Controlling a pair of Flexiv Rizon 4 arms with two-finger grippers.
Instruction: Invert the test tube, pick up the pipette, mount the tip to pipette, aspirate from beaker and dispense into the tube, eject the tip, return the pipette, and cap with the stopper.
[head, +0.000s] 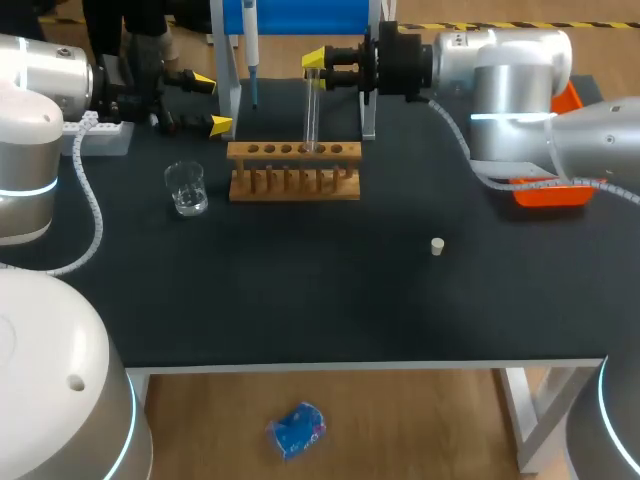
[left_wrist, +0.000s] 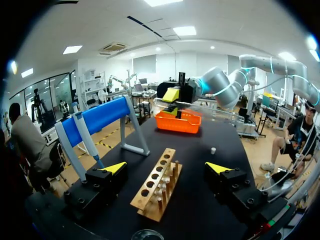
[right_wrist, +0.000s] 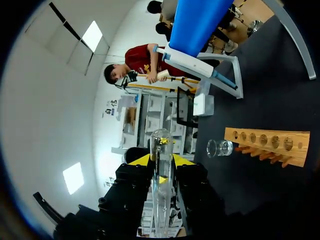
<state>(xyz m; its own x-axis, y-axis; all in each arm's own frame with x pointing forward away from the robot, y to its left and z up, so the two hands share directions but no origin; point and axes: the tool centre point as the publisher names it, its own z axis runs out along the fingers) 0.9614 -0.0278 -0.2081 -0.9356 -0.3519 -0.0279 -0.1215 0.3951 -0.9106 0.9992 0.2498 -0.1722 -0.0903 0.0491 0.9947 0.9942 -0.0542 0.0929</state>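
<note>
My right gripper (head: 315, 64) is shut on the clear test tube (head: 312, 112). It holds the tube about level in the air above the wooden rack (head: 293, 170). In the right wrist view the tube (right_wrist: 161, 170) runs across between the yellow fingertips (right_wrist: 143, 160), with the rack (right_wrist: 265, 145) and the beaker (right_wrist: 219, 148) beyond. My left gripper (head: 212, 103) hangs open and empty at the back left, facing the rack (left_wrist: 157, 185). The pipette (head: 251, 50) hangs on the blue stand. A glass beaker (head: 186, 188) stands left of the rack. The small white stopper (head: 437, 246) lies to the right.
An orange tray (head: 545, 190) sits at the right, under my right arm. A white tip box (head: 100, 135) stands at the far left edge. The blue stand's legs (head: 230, 95) rise just behind the rack.
</note>
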